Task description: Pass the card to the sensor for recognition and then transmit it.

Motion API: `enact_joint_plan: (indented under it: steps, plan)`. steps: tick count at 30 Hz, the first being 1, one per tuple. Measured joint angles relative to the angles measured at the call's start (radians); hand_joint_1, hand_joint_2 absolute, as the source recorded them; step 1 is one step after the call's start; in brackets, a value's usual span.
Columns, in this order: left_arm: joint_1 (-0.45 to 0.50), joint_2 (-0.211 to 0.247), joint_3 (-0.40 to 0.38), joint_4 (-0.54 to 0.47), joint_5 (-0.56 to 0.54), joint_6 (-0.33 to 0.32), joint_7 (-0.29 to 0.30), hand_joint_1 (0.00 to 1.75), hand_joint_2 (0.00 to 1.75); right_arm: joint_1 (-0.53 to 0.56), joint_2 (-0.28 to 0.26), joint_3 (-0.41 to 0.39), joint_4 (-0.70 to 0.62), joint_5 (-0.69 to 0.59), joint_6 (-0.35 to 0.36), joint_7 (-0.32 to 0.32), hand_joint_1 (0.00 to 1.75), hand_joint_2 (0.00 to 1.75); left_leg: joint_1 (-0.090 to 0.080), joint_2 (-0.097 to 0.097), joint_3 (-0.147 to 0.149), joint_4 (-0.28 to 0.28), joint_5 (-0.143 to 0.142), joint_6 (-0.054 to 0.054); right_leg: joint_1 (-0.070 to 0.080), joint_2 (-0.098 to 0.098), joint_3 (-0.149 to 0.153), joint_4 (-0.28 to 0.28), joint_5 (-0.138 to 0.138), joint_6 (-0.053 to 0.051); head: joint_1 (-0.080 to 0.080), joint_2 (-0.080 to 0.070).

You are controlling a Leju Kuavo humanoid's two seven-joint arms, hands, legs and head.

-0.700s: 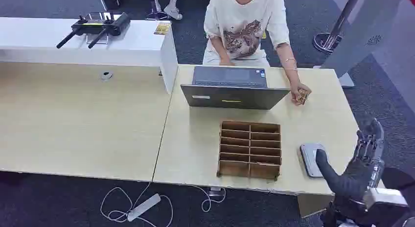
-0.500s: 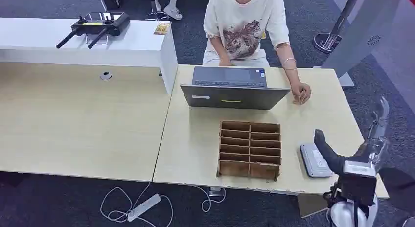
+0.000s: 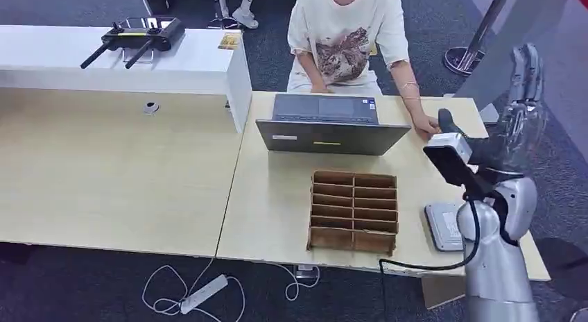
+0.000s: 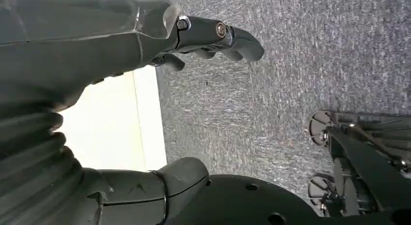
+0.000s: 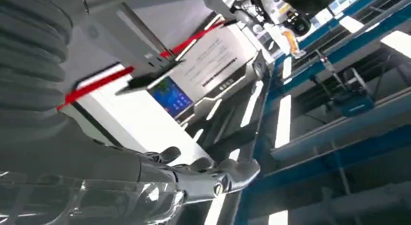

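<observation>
The right robot hand (image 3: 521,93) is raised high beside the desk (image 3: 291,204), fingers extended and apart, holding nothing. The step in hand looks like receiving the card (image 3: 424,130), which seems to lie under the person's hand (image 3: 426,125) at the far desk edge — too small to be sure. Next, the robot hand would need to reach it, pinch the card, then bring it to the grey sensor (image 3: 444,227) near the cardboard organizer (image 3: 354,212). The right wrist view shows those fingers against ceiling and signage — nothing between them. The left robot hand (image 4: 145,50) hangs over carpet, fingers extended, empty.
</observation>
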Motion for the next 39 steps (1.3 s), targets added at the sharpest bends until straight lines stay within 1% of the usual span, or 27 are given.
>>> enact_joint_plan:
  steps: [3, 7, 10, 13, 18, 20, 25, 29, 33, 39]
  plan:
    - [0.000, 0.000, 0.000, 0.000, -0.002, 0.000, 0.000, 0.00, 1.75, -0.053, -0.010, 0.028, 0.060, 0.001, -0.011, 0.003, 0.00, 1.75, 0.000, 0.000, 0.000, 0.000, 0.000, 0.000, 0.000, 0.000, 0.000, 0.000, 0.000, 0.000, 0.000, 0.000]
    - [0.001, 0.000, 0.000, 0.000, -0.002, 0.000, 0.000, 0.00, 1.75, -0.072, -0.019, 0.046, 0.092, 0.003, -0.016, 0.005, 0.00, 1.75, 0.000, -0.001, -0.001, 0.000, 0.000, 0.000, 0.000, -0.001, 0.000, 0.000, 0.000, 0.000, 0.000, 0.000]
    - [0.001, 0.000, 0.000, 0.001, -0.008, -0.002, -0.002, 0.00, 1.75, -0.108, -0.025, 0.068, 0.130, 0.042, -0.014, 0.033, 0.00, 1.75, 0.000, 0.000, -0.002, 0.000, 0.000, 0.000, 0.000, 0.000, -0.001, 0.000, 0.000, 0.000, 0.000, 0.000]
    - [-0.001, 0.002, 0.000, 0.001, -0.022, -0.009, -0.012, 0.00, 1.75, -0.223, -0.026, 0.118, 0.253, 0.106, 0.005, 0.082, 0.00, 1.75, 0.000, 0.001, -0.002, 0.000, 0.000, 0.000, 0.000, 0.002, -0.002, 0.000, 0.001, 0.000, 0.000, 0.000]
    - [-0.001, 0.008, 0.000, 0.001, -0.039, -0.018, -0.013, 0.00, 1.75, -0.466, -0.018, 0.202, 0.549, 0.171, 0.023, 0.155, 0.00, 1.75, 0.000, -0.001, -0.002, 0.000, 0.003, 0.000, 0.000, -0.001, -0.002, 0.001, 0.002, 0.000, 0.000, 0.000]
    - [-0.001, 0.010, 0.001, 0.001, -0.043, -0.020, -0.017, 0.00, 1.75, -0.551, -0.008, 0.222, 0.659, 0.187, 0.049, 0.188, 0.00, 1.75, 0.000, -0.002, -0.003, 0.000, 0.003, 0.000, 0.000, -0.002, -0.002, 0.001, 0.002, 0.000, 0.000, 0.000]
    - [-0.003, 0.014, 0.001, 0.001, -0.057, -0.030, -0.018, 0.00, 1.75, -0.686, 0.007, 0.258, 0.842, 0.227, 0.118, 0.263, 0.00, 1.75, 0.000, -0.003, -0.003, 0.000, 0.003, 0.000, 0.000, -0.003, -0.002, 0.001, 0.002, 0.000, 0.000, 0.000]
    - [-0.003, 0.018, 0.001, 0.001, -0.061, -0.036, -0.018, 0.00, 1.75, -0.747, 0.015, 0.279, 0.932, 0.253, 0.171, 0.314, 0.00, 1.75, 0.000, -0.003, -0.003, 0.000, 0.003, 0.000, 0.000, -0.003, -0.002, 0.000, 0.002, 0.000, 0.000, 0.000]
    - [-0.003, 0.021, 0.001, 0.001, -0.063, -0.036, -0.018, 0.00, 1.75, -0.781, 0.019, 0.293, 0.984, 0.254, 0.183, 0.325, 0.00, 1.75, 0.000, -0.003, -0.003, 0.000, 0.003, 0.000, 0.000, -0.002, -0.002, 0.000, 0.002, 0.000, 0.000, 0.000]
    - [-0.004, 0.023, 0.001, 0.001, -0.063, -0.036, -0.018, 0.00, 1.75, -0.796, 0.025, 0.301, 1.019, 0.258, 0.185, 0.332, 0.00, 1.75, 0.000, -0.003, -0.003, 0.000, 0.003, 0.000, 0.000, -0.002, -0.002, 0.000, 0.002, 0.000, 0.000, 0.000]
